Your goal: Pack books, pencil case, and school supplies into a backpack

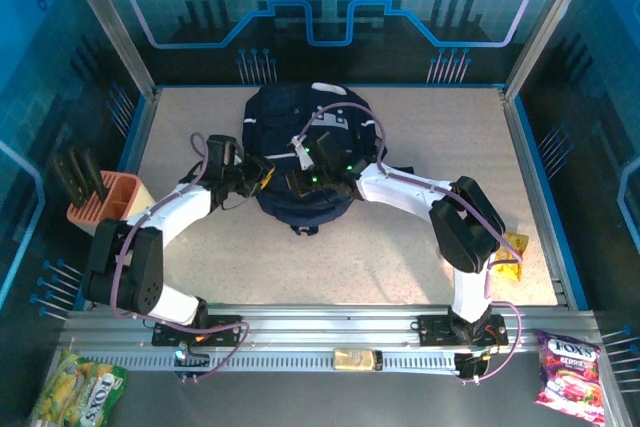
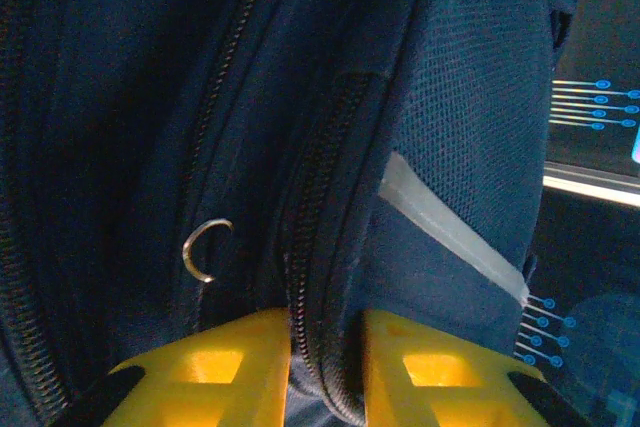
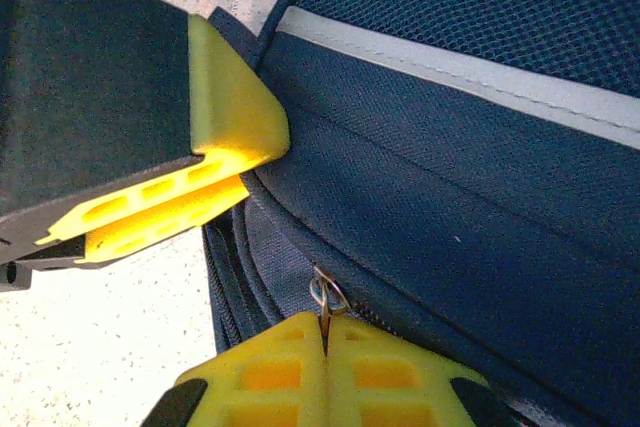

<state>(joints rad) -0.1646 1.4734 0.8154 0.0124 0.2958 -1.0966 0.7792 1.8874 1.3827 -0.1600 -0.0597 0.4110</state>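
Centrally, toward the far side of your bench, lies one navy backpack. Your left gripper, its jaws narrow, pinches a fold of fabric along a zip, probably to brace the bag. Your right gripper, its jaws fully closed, holds a metal zip pull, probably so the pocket can be drawn open for packing. Count: one backpack, two grippers on it, one pull held, one pink rack beside the left edge.

The backpack fold in the left pincer runs off the edge; its interior hidden.
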